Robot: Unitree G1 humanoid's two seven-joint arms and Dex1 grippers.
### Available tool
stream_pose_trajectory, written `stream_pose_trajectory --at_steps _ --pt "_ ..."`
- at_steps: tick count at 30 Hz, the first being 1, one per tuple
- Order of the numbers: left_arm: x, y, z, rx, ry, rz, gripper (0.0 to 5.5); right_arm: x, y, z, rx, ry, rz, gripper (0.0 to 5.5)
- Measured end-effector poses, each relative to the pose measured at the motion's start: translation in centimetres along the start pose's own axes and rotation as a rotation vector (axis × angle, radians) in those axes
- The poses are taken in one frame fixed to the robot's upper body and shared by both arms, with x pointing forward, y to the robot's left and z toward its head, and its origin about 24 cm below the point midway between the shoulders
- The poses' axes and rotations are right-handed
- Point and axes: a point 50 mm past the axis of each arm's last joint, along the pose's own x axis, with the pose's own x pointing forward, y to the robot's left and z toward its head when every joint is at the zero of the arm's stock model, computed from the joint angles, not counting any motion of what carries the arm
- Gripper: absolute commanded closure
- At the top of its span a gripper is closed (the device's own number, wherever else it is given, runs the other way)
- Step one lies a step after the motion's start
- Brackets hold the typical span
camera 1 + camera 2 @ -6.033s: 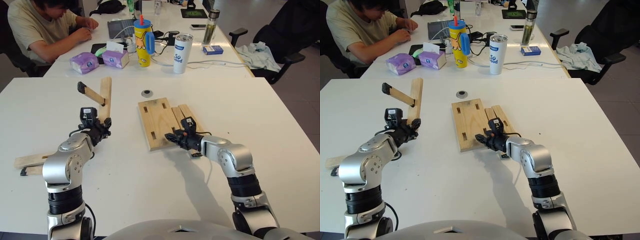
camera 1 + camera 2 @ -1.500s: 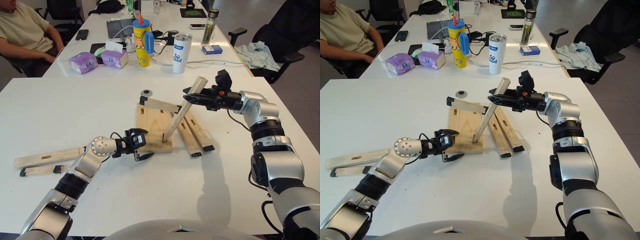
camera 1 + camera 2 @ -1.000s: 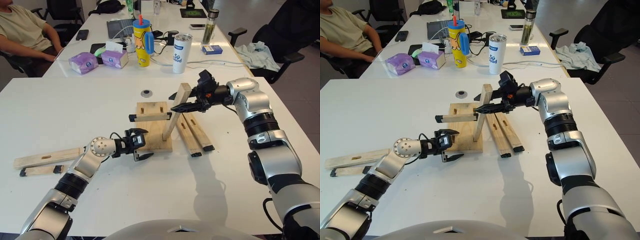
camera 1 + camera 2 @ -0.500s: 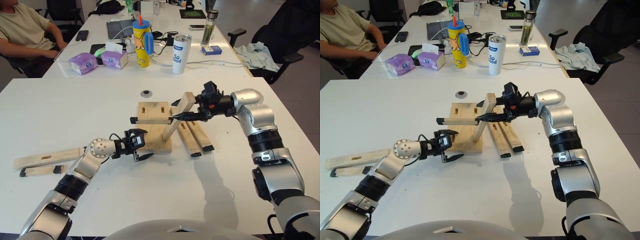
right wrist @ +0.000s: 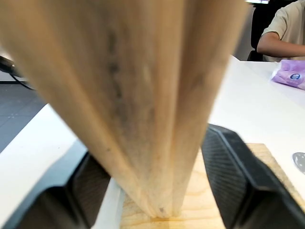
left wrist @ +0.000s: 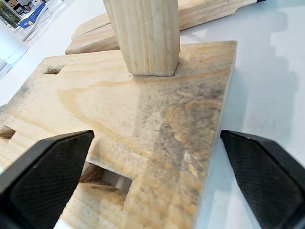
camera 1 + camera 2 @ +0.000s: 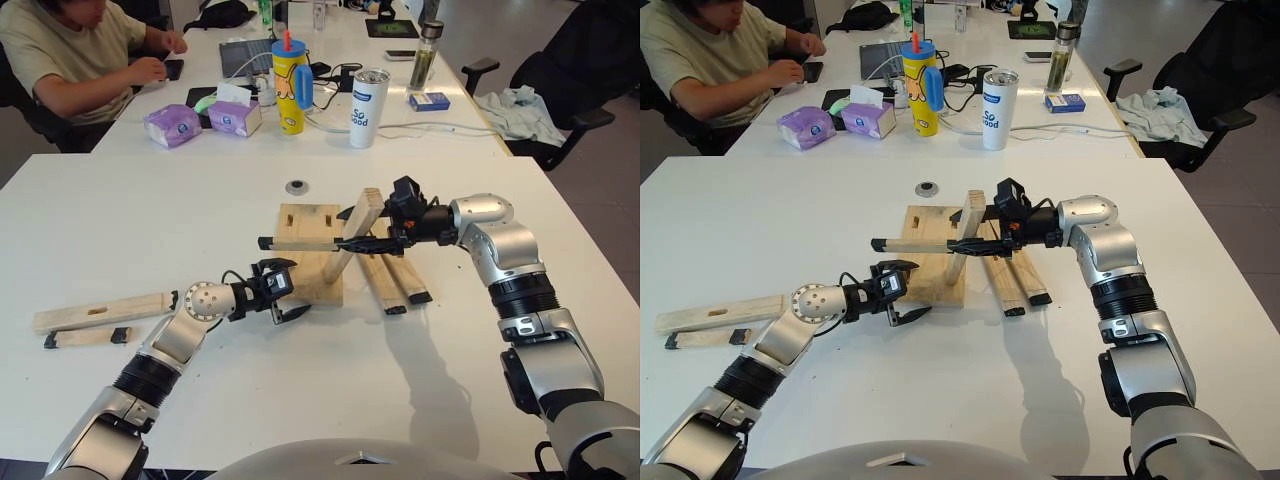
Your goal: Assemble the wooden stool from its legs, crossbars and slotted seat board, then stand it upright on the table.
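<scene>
leg (image 7: 363,214) has tipped nearer upright in the seat board (image 7: 305,221), right jaws opening around it; left jaws wide open.

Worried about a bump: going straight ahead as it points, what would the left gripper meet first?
Probably the near edge of the pale wooden slotted seat board, lying right ahead of the left gripper's open fingers; the leaning wooden leg stands farther on.

Both arms (image 7: 497,248): silver-grey rounded shells, black ribbed rings at the joints, a thin black cable (image 7: 228,279) looping just behind the matte black, wedge-shaped fingers (image 6: 44,172).
</scene>
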Motion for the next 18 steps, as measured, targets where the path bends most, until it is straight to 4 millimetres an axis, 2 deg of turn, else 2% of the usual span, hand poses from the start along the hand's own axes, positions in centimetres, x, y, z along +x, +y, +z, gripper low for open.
stream_pose_trajectory --at_steps 1,4,7,11,14,18 --pt "0.0 0.0 0.0 -0.002 -0.001 0.004 0.57 -0.1 0.0 0.1 0.002 0.0 -0.003 1.81" --pt "0.2 0.0 0.1 -0.009 -0.001 0.022 0.57 -0.4 -0.1 0.4 -0.019 0.027 -0.016 1.81" --pt "0.3 0.1 0.1 -0.022 0.0 0.042 0.57 -1.6 0.1 0.6 -0.046 0.084 -0.042 1.81" --pt "0.5 0.1 0.1 -0.041 0.007 0.079 0.57 -5.3 1.0 -1.3 0.033 0.215 -0.143 1.81" --pt "0.5 0.1 0.0 -0.061 0.015 0.11 0.57 -7.6 1.5 -2.1 0.102 0.241 -0.254 1.81" --pt "0.6 0.1 0.0 -0.091 0.024 0.156 0.57 -8.5 2.0 -2.4 0.161 0.152 -0.444 1.81"
